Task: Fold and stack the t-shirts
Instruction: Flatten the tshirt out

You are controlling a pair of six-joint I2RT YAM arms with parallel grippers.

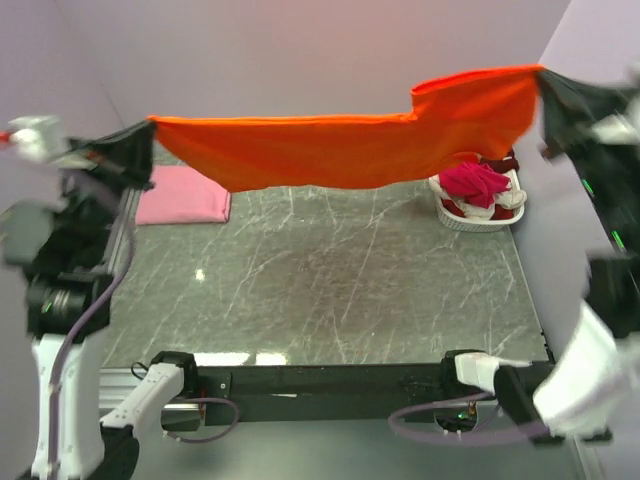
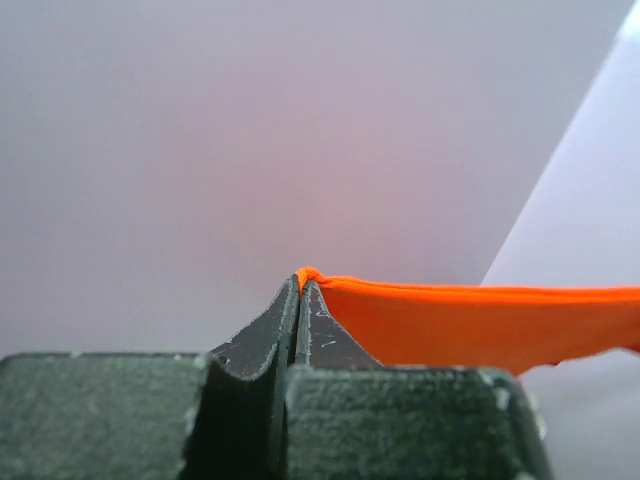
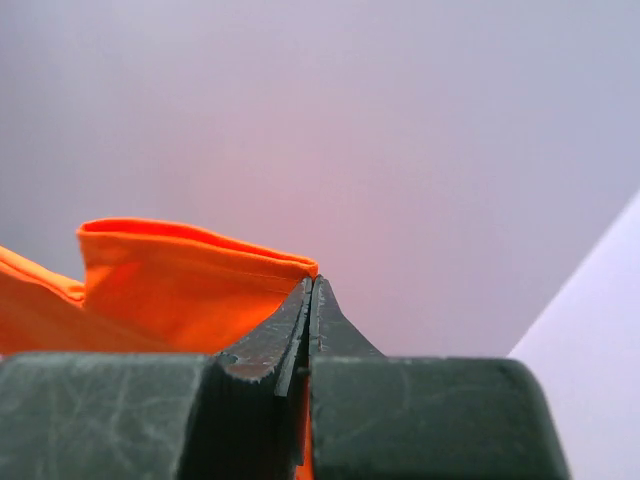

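The bright orange t-shirt (image 1: 340, 145) hangs stretched in the air above the far part of the table, held by both arms. My left gripper (image 1: 148, 124) is shut on its left corner; in the left wrist view the cloth (image 2: 480, 320) pokes out between the closed tips. My right gripper (image 1: 541, 72) is shut on the right corner, higher up; the right wrist view shows the cloth (image 3: 180, 280) beside the closed tips. A light pink t-shirt (image 1: 182, 195) lies folded flat at the far left. Magenta cloth (image 1: 474, 183) fills the basket.
A white plastic basket (image 1: 478, 222) stands at the far right of the dark marble table (image 1: 330, 290), holding magenta and dark red cloth. Pale walls close in on the left, back and right.
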